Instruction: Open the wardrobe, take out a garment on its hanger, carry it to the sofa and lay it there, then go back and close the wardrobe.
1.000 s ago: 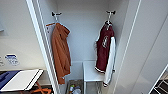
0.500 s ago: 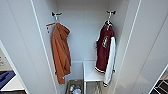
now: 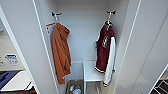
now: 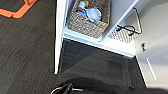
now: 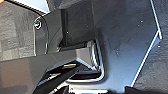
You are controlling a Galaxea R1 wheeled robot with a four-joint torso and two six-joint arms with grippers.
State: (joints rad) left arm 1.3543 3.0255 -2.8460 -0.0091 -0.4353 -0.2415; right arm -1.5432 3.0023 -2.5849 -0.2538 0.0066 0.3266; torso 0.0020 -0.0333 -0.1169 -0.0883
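Wardrobe open. Maroon garment hanging inside at right, on hanger w/ hook over peg. Soft, floppy, prob. light; best gripped at hanger neck. Hand state: can't tell.

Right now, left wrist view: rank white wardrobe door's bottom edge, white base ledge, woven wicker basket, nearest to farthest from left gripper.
1. White wardrobe door, bottom edge, swung open towards the left gripper.
2. White base ledge, wardrobe front.
3. Woven wicker basket, inside, behind the ledge.
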